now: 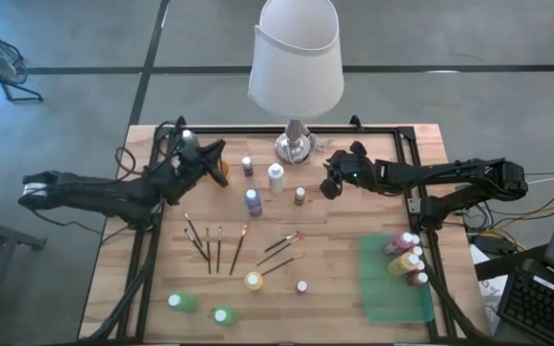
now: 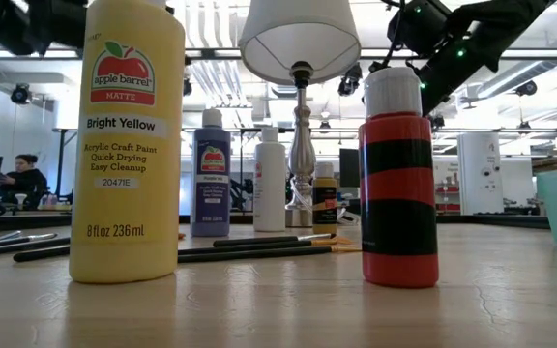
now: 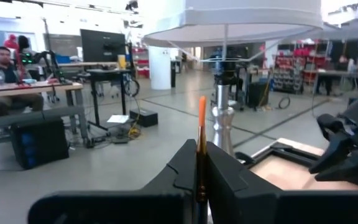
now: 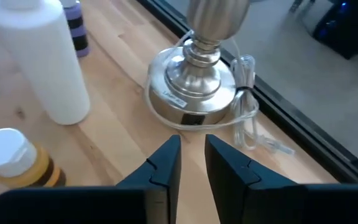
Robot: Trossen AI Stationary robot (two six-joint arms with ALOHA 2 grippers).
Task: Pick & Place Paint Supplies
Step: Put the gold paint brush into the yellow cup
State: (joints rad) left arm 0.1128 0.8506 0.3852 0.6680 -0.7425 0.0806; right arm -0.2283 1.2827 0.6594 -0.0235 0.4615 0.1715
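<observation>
My left gripper (image 1: 214, 161) hovers over the table's far left, shut on a thin paintbrush (image 3: 201, 124) with an orange tip. My right gripper (image 4: 192, 157) hangs just before the lamp's silver base (image 4: 194, 87). Its fingers stand a narrow gap apart with nothing between them. Small white-capped paint bottles stand upright on the wood: purple (image 1: 247, 165), white (image 1: 276, 177), blue (image 1: 254, 201), brown (image 1: 300, 195), yellow (image 1: 254, 281), red (image 1: 302, 286) and two green (image 1: 183, 302). Several brushes (image 1: 208, 242) lie flat at mid-table. My left gripper pinches the paintbrush's shaft (image 3: 201, 180) between its two shut fingers. The brush runs along the fingers, and its orange tip (image 3: 202, 106) sticks out beyond their ends. It is lifted clear of the table. The handle end is hidden behind the gripper.
The tall lamp (image 1: 296, 58) with its white shade stands at the far middle, its clear cord (image 4: 247, 118) looped beside the base. A flat green tray (image 1: 392, 288) at the near right has several bottles (image 1: 407, 255) along its right side. A dark frame edges the table.
</observation>
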